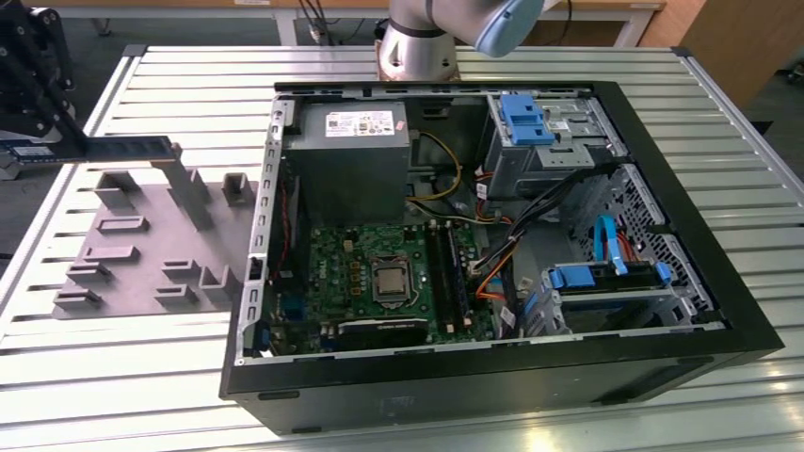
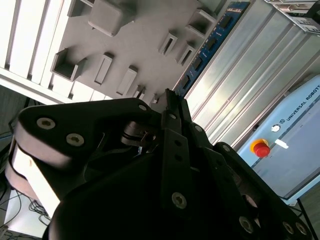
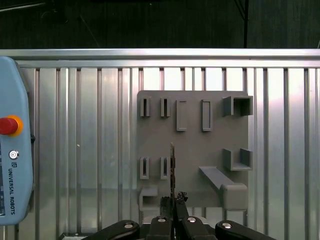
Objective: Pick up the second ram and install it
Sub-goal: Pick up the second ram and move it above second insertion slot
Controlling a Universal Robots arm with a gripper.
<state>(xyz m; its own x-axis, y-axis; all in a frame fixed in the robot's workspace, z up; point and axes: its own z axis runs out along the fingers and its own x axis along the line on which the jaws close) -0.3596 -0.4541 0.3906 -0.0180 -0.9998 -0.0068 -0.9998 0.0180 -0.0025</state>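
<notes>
Gripper (image 3: 173, 202) tight on second ram (image 3: 172, 160), edge-on above grey holder plate (image 3: 192, 145), well apart from computer case (image 1: 503, 386).

Open computer case (image 1: 503, 381) lies on slatted metal surface (image 1: 126, 377) — side off, motherboard (image 1: 345, 273) exposed. Grey fixture plate (image 1: 151, 252) just beside it, toward the exterior view's left. Blue pendant (image 3: 14, 160) — red button (image 3: 7, 125).

Exterior view: high, oblique, over computer case (image 1: 503, 377). Both wrist views: past hand (image 3: 173, 200) onto grey holder plate (image 3: 195, 145) (exterior too).
</notes>
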